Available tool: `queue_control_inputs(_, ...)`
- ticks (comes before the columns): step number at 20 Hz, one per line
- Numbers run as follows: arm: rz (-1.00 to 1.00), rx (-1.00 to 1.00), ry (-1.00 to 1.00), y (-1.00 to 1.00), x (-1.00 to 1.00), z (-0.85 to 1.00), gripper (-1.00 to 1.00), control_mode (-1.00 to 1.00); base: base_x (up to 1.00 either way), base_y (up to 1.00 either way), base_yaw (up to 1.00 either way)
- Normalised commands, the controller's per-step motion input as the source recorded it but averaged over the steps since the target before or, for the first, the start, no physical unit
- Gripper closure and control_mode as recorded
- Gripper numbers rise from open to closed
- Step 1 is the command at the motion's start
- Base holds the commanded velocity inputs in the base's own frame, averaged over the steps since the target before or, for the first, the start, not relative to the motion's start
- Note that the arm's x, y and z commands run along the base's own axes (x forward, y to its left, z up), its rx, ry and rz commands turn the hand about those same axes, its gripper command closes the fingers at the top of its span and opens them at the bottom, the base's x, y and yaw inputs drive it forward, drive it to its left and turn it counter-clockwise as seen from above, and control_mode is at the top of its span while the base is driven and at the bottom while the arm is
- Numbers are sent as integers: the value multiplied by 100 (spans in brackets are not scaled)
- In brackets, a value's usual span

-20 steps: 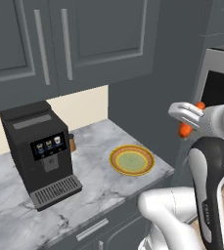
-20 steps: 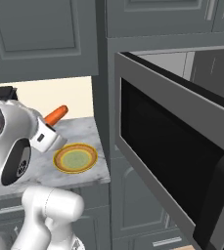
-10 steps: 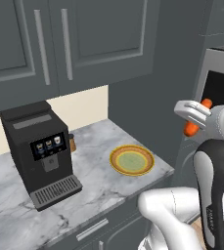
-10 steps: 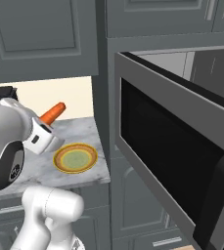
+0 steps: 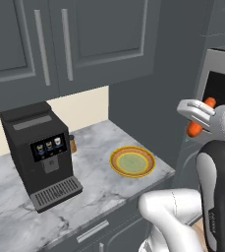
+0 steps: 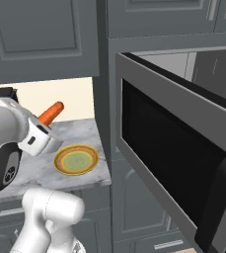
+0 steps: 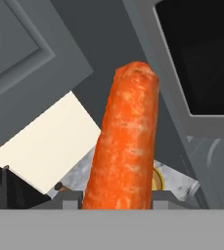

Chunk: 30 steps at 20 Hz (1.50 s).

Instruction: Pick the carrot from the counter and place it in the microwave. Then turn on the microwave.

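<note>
Kitchen: cabinets, microwave, marble counter

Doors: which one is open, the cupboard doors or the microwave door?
The microwave door, the black glass one swung out toward the room. The grey cupboard doors above the counter are all shut flat.

No text, label or number is readable; the coffee machine panel shows only small blurred icons.
</note>
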Motion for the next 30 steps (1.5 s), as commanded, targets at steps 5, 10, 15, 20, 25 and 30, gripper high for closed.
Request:
queue_control_inputs(5, 0, 0, 0, 0, -7, 0, 100, 100, -2, 0, 0)
queue_control_inputs(10, 0, 0, 0, 0, 0, 0, 100, 100, -1, 0, 0)
queue_control_inputs(15, 0, 0, 0, 0, 0, 0, 100, 100, -16, -6, 0)
queue_control_inputs(20, 0, 0, 0, 0, 0, 0, 100, 100, -27, -16, -3)
queue_control_inputs(25, 0, 0, 0, 0, 0, 0, 100, 100, -38, -17, -7)
queue_control_inputs(30, 0, 0, 0, 0, 0, 0, 100, 100, -43, -22, -11)
